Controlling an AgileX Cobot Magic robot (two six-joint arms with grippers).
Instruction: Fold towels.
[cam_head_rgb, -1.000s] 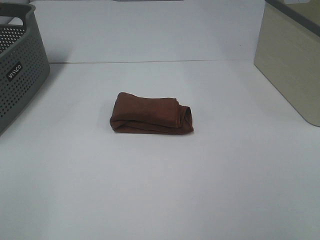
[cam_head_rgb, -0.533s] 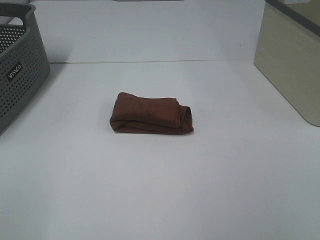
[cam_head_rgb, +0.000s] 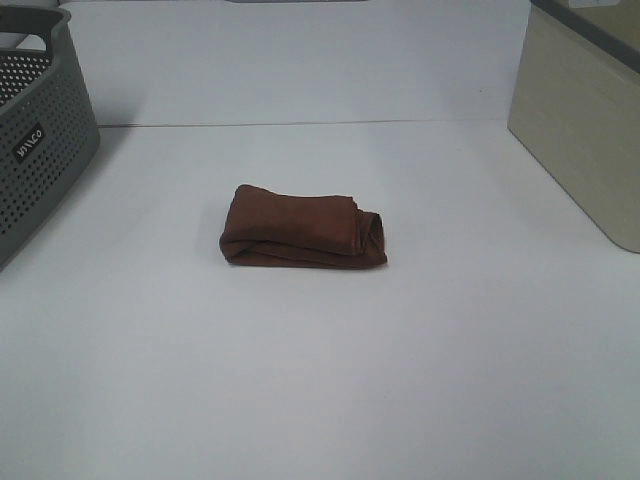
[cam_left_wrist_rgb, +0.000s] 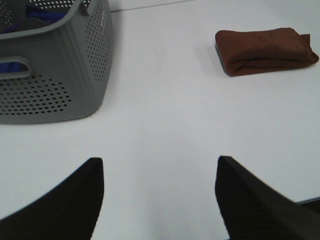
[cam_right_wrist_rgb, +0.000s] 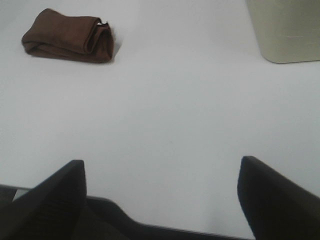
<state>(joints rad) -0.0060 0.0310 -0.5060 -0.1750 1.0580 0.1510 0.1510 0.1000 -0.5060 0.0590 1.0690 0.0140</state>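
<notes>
While folded, towel (cam_head_rgb: 303, 227) well apart from both end effectors

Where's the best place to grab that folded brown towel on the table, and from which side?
Probably the towel's long front fold, near its middle, coming straight down from above. It lies flat in a low, compact bundle with clear table all around, so fingers closing across the short width should catch every layer. The right end shows loose rolled edges, which would likely unfold if pinched.
</notes>
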